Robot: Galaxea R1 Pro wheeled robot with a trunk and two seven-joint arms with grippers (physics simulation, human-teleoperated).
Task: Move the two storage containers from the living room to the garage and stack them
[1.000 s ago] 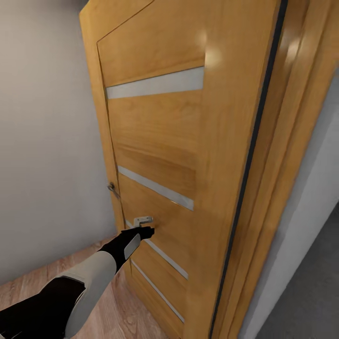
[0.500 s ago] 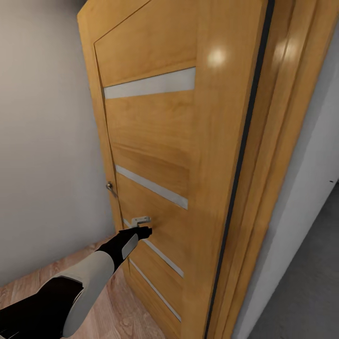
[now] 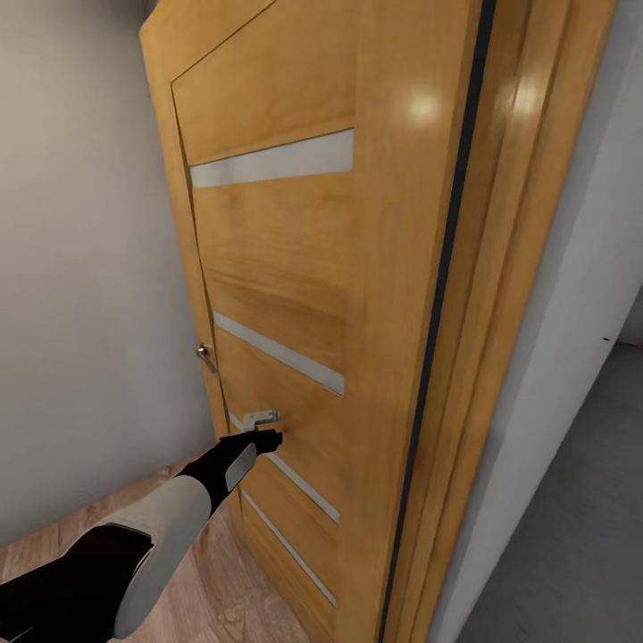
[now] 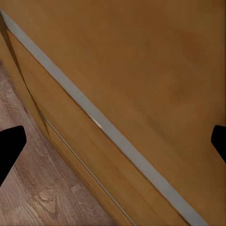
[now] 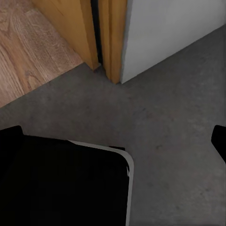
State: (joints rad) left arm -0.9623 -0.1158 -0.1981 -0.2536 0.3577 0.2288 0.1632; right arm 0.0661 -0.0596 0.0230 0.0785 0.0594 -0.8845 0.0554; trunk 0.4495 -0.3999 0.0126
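Note:
The two storage containers are out of view. In the head view my left arm reaches forward and my left gripper (image 3: 271,438) is held out in front of an orange wooden door (image 3: 286,259). In the left wrist view the left gripper (image 4: 113,143) is open, its dark fingertips (image 4: 10,147) wide apart at the picture's edges with only door panel and some wood floor between them. My right gripper (image 5: 113,139) is open over dark grey concrete floor (image 5: 179,136), with nothing between its fingers.
The door has pale horizontal strips and a metal handle (image 3: 205,354) on its far edge. Its wooden frame (image 3: 500,268) and a pale wall (image 3: 580,295) stand to the right. Light wood plank flooring (image 3: 223,580) lies below the door, grey concrete (image 3: 580,554) at the right.
The whole view has shifted: door and frame sit further left in the picture and more grey floor shows at the right. My left gripper stays out in front of the door.

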